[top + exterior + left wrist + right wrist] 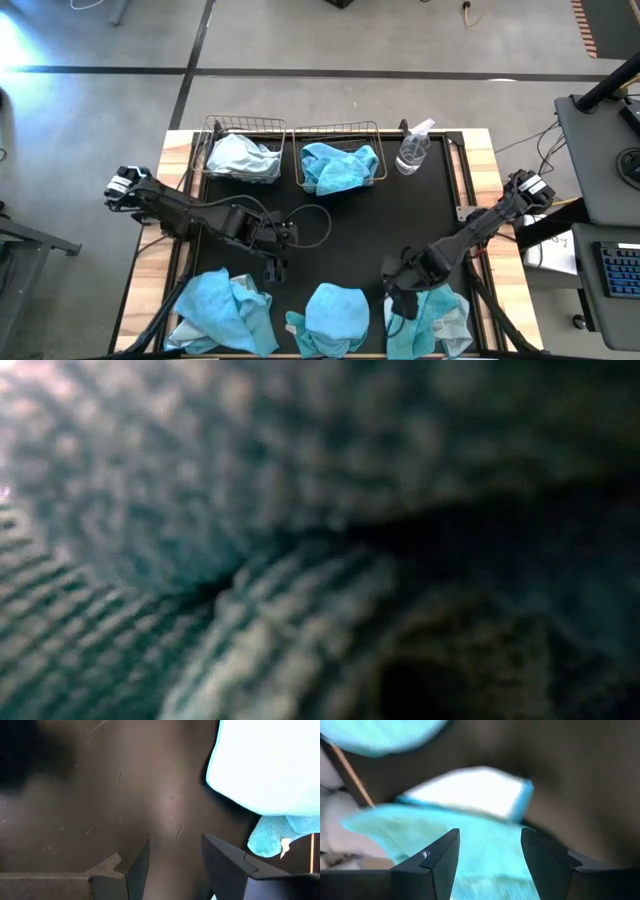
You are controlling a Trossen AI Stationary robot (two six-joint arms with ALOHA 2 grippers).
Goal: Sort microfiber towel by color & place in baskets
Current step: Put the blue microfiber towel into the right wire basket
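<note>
While sorting stands partway:
Baskets: left basket (pixel 208 150) with pale towel (pixel 240 156); right basket (pixel 375 135) with turquoise towel (pixel 338 166).
Towels left: three crumpled turquoise heaps on near edge, left heap (pixel 225 312), middle heap (pixel 334 318), right heap (pixel 432 318).
Right gripper (pixel 489 855): fingers spread, nothing held, low over right heap.
Left gripper (pixel 175 865): spread, empty, over bare mat beside left heap.
Handling: soft, light, limp; likely best pinched at a raised fold.
Axis: none clear; heaps bunched, no pointing end.
</note>
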